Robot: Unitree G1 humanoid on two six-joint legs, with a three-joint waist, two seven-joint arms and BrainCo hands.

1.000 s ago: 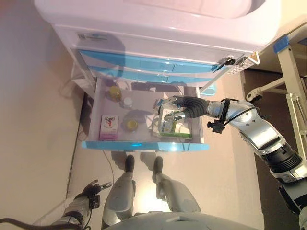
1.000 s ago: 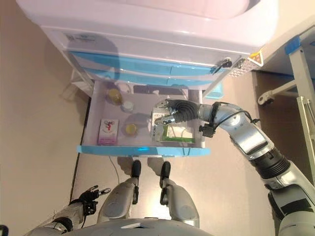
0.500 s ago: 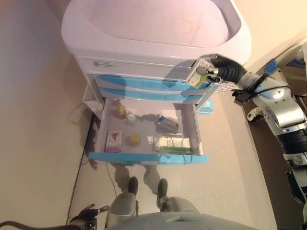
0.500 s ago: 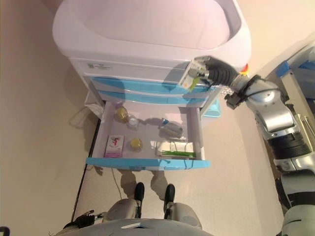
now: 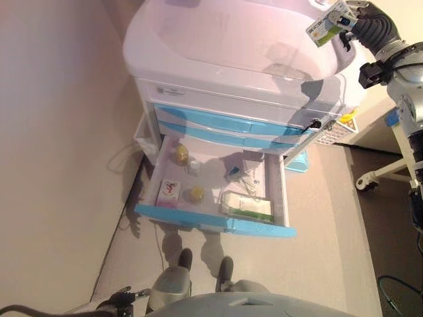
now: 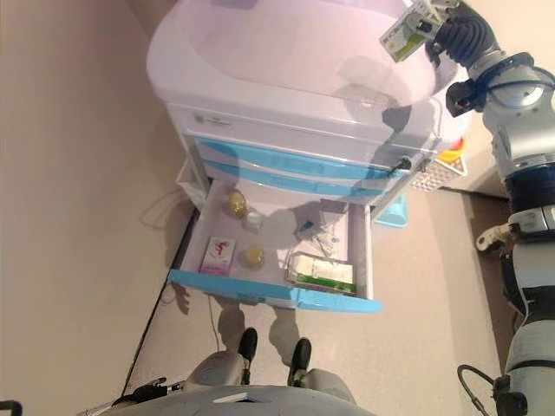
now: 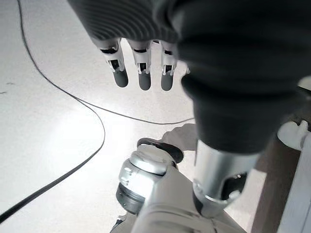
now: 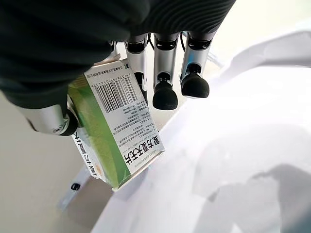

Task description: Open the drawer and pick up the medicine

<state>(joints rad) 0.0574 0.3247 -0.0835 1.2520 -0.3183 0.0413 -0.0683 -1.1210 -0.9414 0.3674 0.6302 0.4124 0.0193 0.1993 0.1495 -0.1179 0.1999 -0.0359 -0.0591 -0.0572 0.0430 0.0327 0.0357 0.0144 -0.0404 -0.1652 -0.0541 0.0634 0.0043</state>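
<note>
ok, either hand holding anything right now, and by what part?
The right hand pinches a green and white medicine box at one end, above the cart top. The left hand hangs open and holds nothing.

Both head cameras are looking steeply down from above at the cabinet (image 5: 231, 66) and its open drawer (image 6: 277, 260), sitting a small step apart, so they are sharing nearly the whole scene: the cabinet's top, the drawer's blue front edge and the floor around. The right wrist camera is peering along the right hand (image 8: 165, 73) from very close, facing the medicine box (image 8: 114, 126) over the cabinet's top. The left wrist camera is pointing down past the left hand (image 7: 141, 68) at the floor (image 7: 48, 121), low beside the robot's legs.
</note>
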